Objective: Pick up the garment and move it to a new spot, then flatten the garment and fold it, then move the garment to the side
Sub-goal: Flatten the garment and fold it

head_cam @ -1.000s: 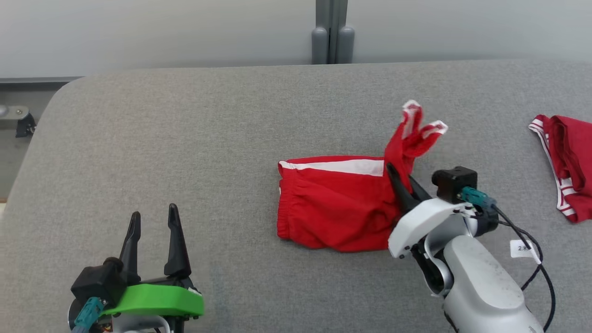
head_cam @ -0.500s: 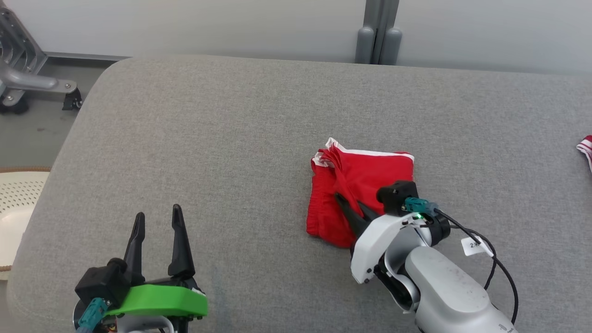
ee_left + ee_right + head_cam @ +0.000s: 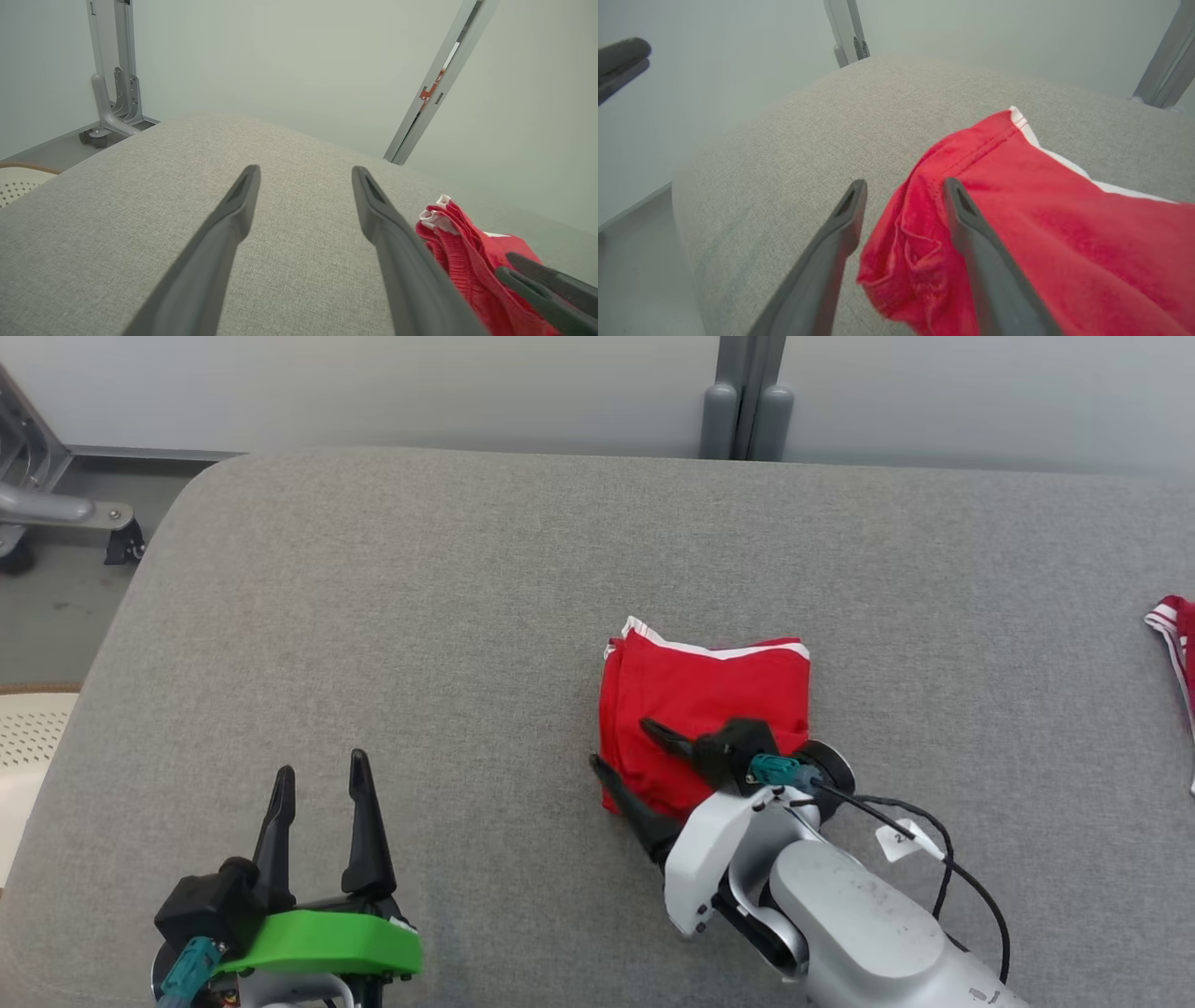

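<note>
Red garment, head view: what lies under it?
The red garment rests on the grey padded surface; its folded-under layers are hidden. The open right gripper straddles its corner, one finger over the cloth.

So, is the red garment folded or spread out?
Folded. The red garment lies as a compact doubled stack on the grey cushion, with its white-trimmed edges layered at one corner.

Behind the far edge of the grey padded table (image 3: pixel 373 616) stands a grey post (image 3: pixel 742 406); off its left corner sits a wheeled metal frame (image 3: pixel 51 510).
</note>
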Available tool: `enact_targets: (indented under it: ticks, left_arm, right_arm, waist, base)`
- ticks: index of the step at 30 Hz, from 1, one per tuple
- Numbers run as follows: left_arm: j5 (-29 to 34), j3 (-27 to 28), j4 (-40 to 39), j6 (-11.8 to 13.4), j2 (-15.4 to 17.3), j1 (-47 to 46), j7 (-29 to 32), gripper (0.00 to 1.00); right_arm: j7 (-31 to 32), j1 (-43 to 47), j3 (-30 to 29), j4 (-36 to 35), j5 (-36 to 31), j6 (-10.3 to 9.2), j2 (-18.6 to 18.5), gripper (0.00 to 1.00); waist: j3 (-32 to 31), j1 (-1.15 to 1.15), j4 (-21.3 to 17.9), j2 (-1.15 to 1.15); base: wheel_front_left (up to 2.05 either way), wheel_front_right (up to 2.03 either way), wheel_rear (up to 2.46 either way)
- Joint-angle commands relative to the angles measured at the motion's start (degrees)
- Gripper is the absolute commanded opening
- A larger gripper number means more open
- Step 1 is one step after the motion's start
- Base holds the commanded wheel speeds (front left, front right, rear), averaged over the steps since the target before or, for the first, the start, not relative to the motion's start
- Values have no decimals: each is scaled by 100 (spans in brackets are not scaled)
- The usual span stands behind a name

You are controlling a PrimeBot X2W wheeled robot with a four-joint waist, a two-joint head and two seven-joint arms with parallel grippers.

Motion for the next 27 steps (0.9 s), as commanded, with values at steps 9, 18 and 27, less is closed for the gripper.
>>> enact_targets:
  ticks: [9,18,27]
  left_arm:
    - [32,-25,7,-23,-33,-71,-42,100]
    - [52,-59,75,-92,-77,-153,-40,100]
    - [274,46,139,-146,-123,-161,-43,100]
  right_arm:
    - [-176,123,-133,-666,-280,-6,-18,100]
    - [-371,411,-1629,-811,-950,-6,-22,100]
    - [-414,1086,-2777,-1162,-1468,-6,-20,100]
  waist:
    - [4,0,-263,0]
    - [-13,0,-271,0]
    - [-182,0,-547,0]
  base:
    - [0,0,0]
    - [0,0,0]
    - [0,0,0]
